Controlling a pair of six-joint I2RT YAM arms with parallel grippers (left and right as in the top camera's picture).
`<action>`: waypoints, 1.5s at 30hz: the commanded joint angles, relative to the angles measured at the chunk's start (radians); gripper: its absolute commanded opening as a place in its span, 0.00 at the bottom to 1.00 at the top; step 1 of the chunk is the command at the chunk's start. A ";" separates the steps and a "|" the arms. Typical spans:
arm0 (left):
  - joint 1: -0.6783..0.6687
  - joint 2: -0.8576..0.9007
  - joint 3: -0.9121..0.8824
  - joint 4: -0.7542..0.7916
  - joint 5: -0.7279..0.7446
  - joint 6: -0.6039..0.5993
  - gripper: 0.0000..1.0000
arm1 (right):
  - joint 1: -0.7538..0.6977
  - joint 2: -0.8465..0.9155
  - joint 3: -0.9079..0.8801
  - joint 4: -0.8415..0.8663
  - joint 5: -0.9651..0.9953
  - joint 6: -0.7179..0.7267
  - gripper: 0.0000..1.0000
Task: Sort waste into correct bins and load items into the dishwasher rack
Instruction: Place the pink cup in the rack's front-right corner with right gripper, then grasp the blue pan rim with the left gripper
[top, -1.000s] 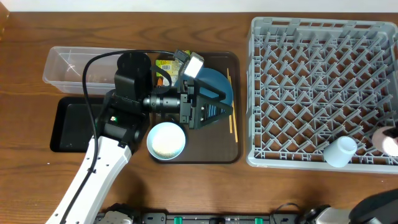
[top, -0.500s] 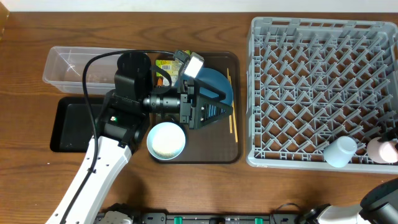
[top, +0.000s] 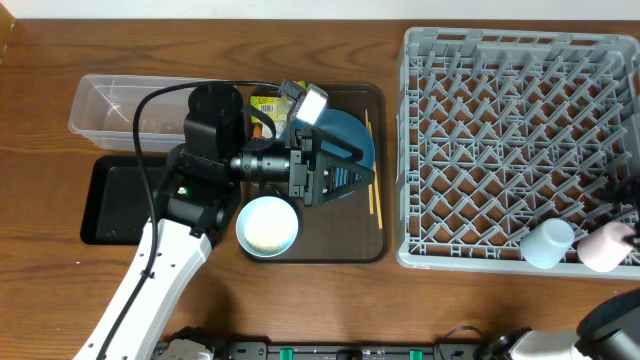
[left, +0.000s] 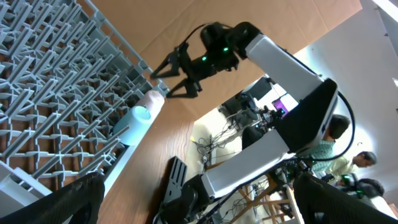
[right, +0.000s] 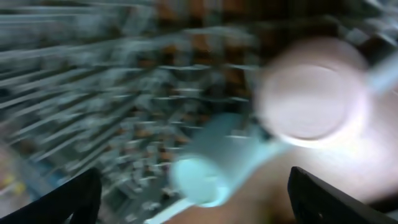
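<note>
The grey dishwasher rack (top: 500, 130) fills the right side. The light blue cup (top: 547, 243) and the pink cup (top: 603, 247) lie side by side at its front right corner. They also show in the left wrist view, light blue (left: 134, 124) and pink (left: 153, 99), and blurred in the right wrist view, pink (right: 308, 102) and light blue (right: 217, 168). My right gripper (left: 176, 73) is open just above the pink cup, apart from it. My left gripper (top: 360, 168) is open and empty over the dark blue bowl (top: 352, 130). The white bowl (top: 267, 225) and chopsticks (top: 372, 192) lie on the brown serving tray (top: 340, 250). The yellow-green wrapper (top: 265, 102) is partly hidden by my left arm.
The clear tub (top: 105, 105) stands at the back left, with the black tray (top: 110, 205) in front of it. My left arm crosses the black tray's right end and the brown tray. The rest of the rack's lattice holds nothing.
The pink cup has come in from the right edge and moved down-left to lie next to the light blue cup. The left arm has not moved.
</note>
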 joint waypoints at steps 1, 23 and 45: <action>0.001 -0.013 0.011 0.003 -0.018 0.003 0.98 | 0.047 -0.152 0.089 -0.003 -0.307 -0.142 0.88; -0.129 0.048 0.010 -0.624 -1.392 0.208 0.91 | 0.518 -0.363 0.110 0.033 -0.415 -0.239 0.99; -0.026 0.542 0.011 -0.341 -1.331 0.172 0.67 | 0.545 -0.362 0.109 0.000 -0.378 -0.238 0.99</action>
